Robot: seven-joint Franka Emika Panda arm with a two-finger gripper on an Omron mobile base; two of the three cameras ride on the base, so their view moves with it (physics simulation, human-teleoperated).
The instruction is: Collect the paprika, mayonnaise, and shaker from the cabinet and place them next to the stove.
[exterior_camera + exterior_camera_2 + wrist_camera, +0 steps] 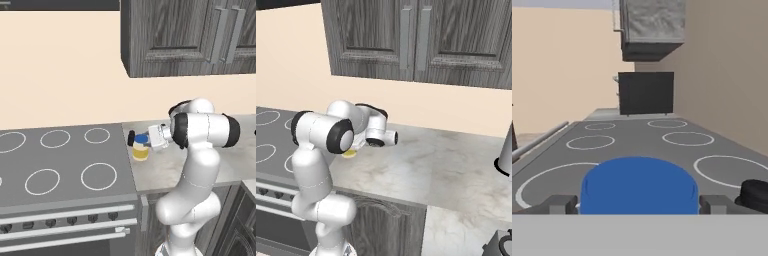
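Gripper point(639, 204) jaws wide, straddling mayonnaise point(141, 148), not clamped; jar upright on counter point(165, 170) just beside stove point(65, 165); shaker point(131, 138) close behind. Risk: careless retreat clips blue lid, topples jar or shaker

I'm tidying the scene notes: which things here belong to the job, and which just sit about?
Belong to the job:
mayonnaise, standing on the counter between the open tool's fingertips
shaker
stove

Just about:
counter
door cabinets
black toaster oven
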